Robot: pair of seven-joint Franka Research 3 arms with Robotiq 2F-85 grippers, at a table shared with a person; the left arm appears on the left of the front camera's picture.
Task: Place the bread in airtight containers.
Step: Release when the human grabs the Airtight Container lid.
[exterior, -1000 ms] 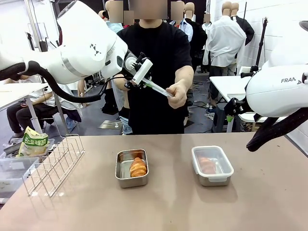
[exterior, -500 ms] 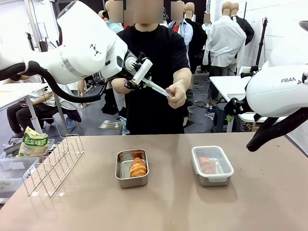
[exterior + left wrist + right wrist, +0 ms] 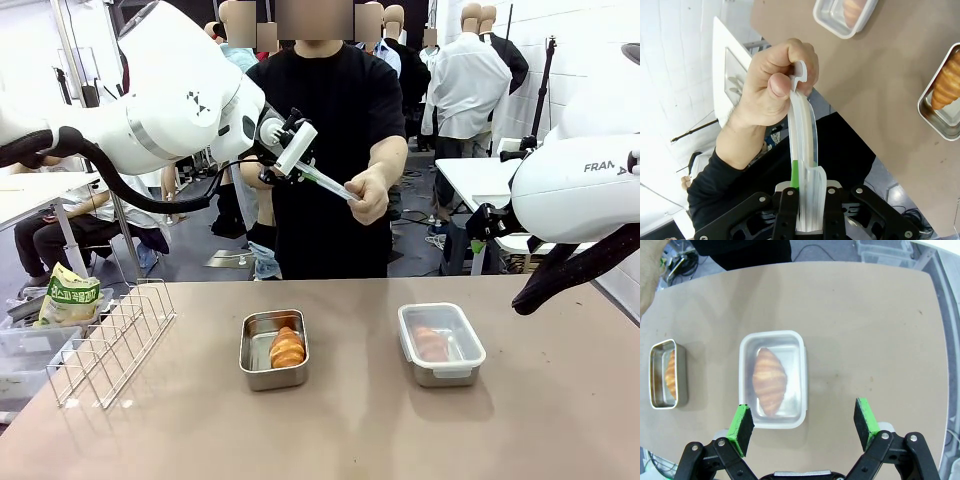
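My left claw (image 3: 300, 160) is clamped on the lid (image 3: 802, 150) the person's hand (image 3: 369, 195) shares, for the open pan (image 3: 272, 350) below; right claw (image 3: 805, 425) gapes empty.

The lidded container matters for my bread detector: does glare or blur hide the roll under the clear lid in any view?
Front view: the lidded container shows its roll pale and hazy through the lid. Right wrist view: the same roll is sharp, its ridges readable, with only faint sheen on the lid. Left wrist view: that container is cropped at the top edge.

Left hand (image 3: 807, 220) gripping lid (image 3: 802, 150), person's hand (image 3: 771, 85) pinching
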